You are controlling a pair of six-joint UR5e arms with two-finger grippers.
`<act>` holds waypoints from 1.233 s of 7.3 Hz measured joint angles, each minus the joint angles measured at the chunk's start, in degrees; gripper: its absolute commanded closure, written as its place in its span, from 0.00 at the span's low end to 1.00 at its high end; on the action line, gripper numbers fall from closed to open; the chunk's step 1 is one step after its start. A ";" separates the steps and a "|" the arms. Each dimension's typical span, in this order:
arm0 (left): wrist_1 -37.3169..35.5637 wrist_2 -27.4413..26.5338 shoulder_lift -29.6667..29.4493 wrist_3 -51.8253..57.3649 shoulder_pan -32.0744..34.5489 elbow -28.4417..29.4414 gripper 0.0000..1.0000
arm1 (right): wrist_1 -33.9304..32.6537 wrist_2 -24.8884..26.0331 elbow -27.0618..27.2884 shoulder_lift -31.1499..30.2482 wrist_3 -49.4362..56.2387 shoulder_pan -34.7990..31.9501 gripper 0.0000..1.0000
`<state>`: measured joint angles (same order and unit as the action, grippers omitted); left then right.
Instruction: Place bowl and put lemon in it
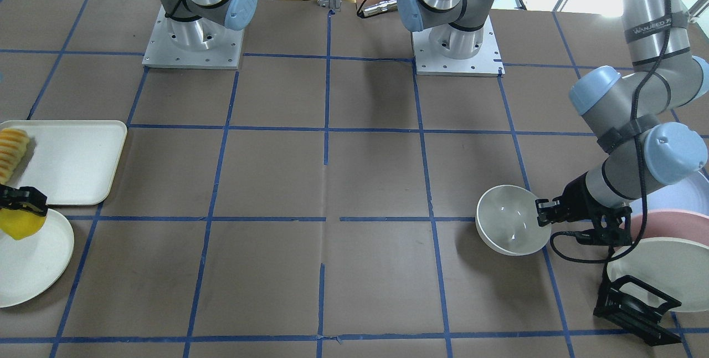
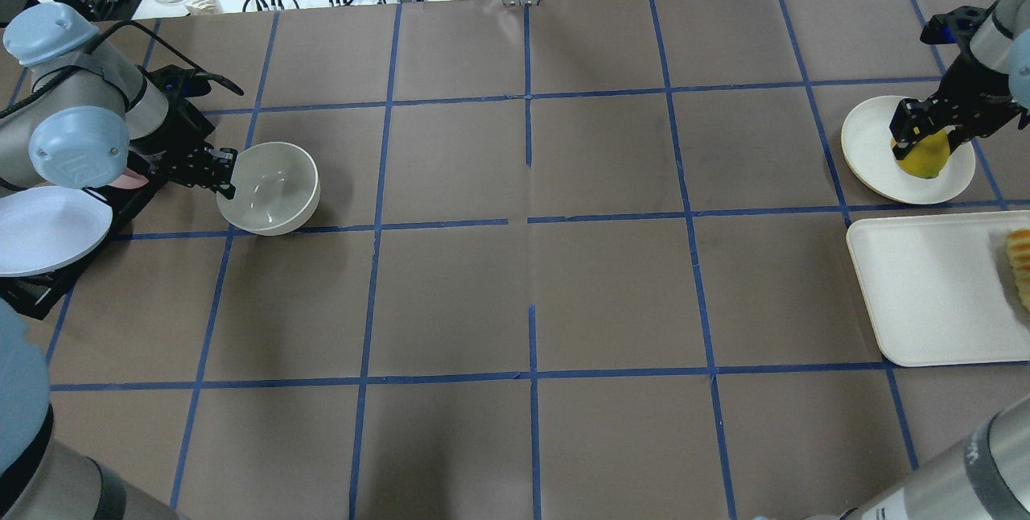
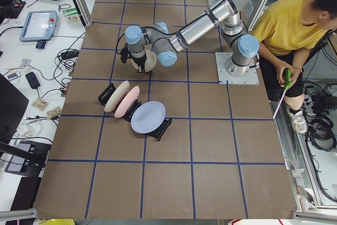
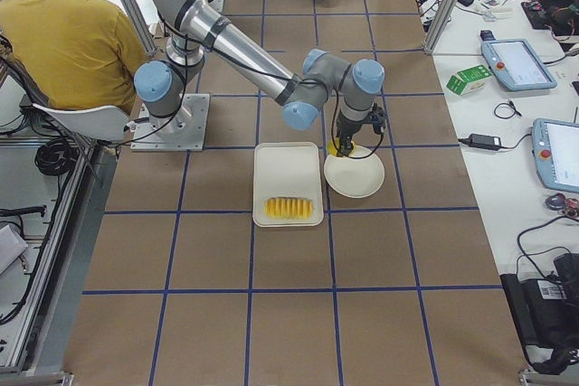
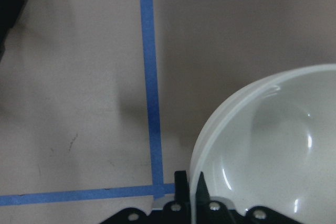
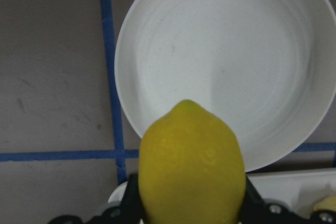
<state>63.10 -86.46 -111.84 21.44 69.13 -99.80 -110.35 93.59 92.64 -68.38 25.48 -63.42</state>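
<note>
The left tool (image 2: 222,173) is closed down narrow on the rim of the bowl (image 2: 272,187), and in the left wrist view we see the thin white wall caught between its two fingers, one inside and one outside. The bowl sits open side up at the robot's left end of the bench (image 2: 531,295), just beside a crossing of the blue tape lines (image 2: 529,220) and near the rack (image 1: 637,305) that holds plates on edge. We cannot tell whether its base touches the bench. The inside is glossy and holds nothing. The right tool (image 2: 917,136) is at the opposite end, well apart from the bowl, and its fingers are closed against the two sides of the lemon (image 2: 925,159), which points one tip away from the wrist. In the right wrist view we see the lemon over the near rim of the shallow white plate (image 2: 865,138), and it appears raised clear of the plate. Beside that plate lies a rectangular white tray (image 2: 925,295), with a ridged bread roll at its outer edge.
</note>
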 measured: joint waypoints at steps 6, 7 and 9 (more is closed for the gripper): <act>-7.20 4.48 1.22 -34.91 27.10 -0.82 1.00 | 10.07 -1.79 -0.35 -10.00 -9.12 -11.97 1.00; -9.71 4.88 -0.09 -38.45 29.02 -0.95 1.00 | 10.19 -2.39 -0.35 -10.22 -11.40 -14.02 1.00; -11.27 5.88 -2.21 -42.37 32.25 -1.29 0.43 | 10.20 -4.07 -0.26 -10.27 -16.71 -17.69 1.00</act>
<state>51.82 -80.57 -114.05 -20.93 101.37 -101.09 -100.15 89.52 92.37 -78.65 8.77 -81.11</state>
